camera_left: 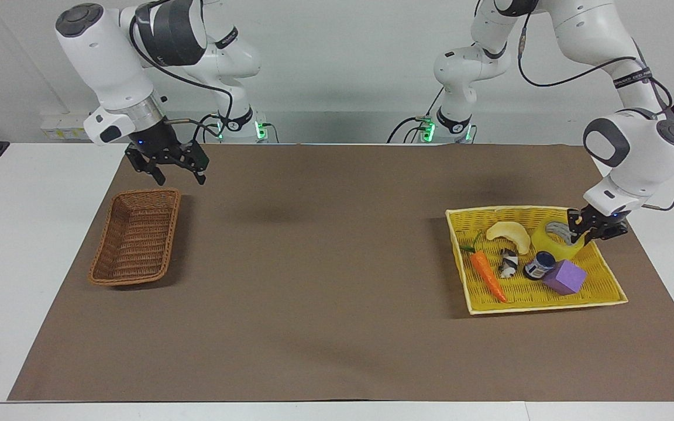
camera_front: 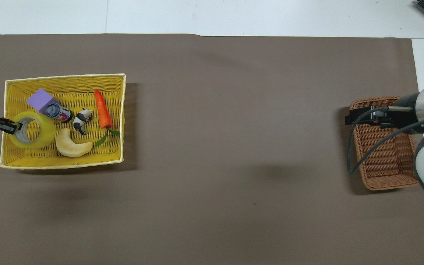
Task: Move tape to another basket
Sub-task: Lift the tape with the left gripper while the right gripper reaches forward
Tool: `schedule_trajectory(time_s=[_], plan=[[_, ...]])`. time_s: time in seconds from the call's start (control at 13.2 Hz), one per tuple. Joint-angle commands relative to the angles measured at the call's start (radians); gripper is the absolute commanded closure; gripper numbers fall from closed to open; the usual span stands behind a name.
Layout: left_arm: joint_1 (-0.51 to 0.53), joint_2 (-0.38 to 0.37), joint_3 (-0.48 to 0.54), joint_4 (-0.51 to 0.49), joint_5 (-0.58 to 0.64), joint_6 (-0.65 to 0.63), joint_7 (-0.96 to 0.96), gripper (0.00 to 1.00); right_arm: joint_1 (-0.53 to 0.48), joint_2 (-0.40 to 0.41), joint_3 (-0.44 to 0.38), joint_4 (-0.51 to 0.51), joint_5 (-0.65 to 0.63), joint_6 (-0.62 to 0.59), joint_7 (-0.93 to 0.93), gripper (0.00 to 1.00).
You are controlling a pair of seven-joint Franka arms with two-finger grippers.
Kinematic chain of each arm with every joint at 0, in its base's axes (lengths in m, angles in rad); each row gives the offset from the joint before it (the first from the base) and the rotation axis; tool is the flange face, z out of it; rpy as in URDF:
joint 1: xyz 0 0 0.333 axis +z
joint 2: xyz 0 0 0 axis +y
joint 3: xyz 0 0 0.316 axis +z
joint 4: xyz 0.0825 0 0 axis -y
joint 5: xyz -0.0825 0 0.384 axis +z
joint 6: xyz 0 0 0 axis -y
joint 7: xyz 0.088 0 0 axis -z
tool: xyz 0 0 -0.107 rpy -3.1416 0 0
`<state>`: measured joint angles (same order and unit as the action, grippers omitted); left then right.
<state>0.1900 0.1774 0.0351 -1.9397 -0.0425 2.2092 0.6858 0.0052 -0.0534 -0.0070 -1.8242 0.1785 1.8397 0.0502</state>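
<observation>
The tape (camera_left: 554, 240) is gripped by the left end effector (camera_left: 593, 229), clenched on the roll's wall at the side toward the left arm's end of the bench (camera_left: 325, 280). The roll appears tilted and partly lifted above the yellow tray (camera_left: 547, 298), probably so it clears the banana (camera_left: 509, 235), small can (camera_left: 539, 265) and purple block (camera_left: 564, 277) just beside the end effector. The brown basket (camera_left: 136, 237), well apart from it, lies below the right end effector (camera_left: 169, 165), which hangs over its nearer rim with fingers spread, perhaps waiting for a handover. Print on the tape's core and the can's label cannot be read.
</observation>
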Motion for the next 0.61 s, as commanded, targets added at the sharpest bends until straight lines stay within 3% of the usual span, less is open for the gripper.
schedule_trajectory(time_s=[0.0, 0.53], plan=[[-0.055, -0.08, 0.003, 0.001, -0.04, -0.075, -0.055, 1.0, -0.03, -0.022, 0.004, -0.043, 0.135, 0.019, -0.088, 0.0], [-0.318, -0.102, 0.003, -0.008, -0.144, -0.059, -0.5, 1.0, -0.001, 0.027, 0.005, -0.135, 0.436, 0.093, -0.295, 0.0]])
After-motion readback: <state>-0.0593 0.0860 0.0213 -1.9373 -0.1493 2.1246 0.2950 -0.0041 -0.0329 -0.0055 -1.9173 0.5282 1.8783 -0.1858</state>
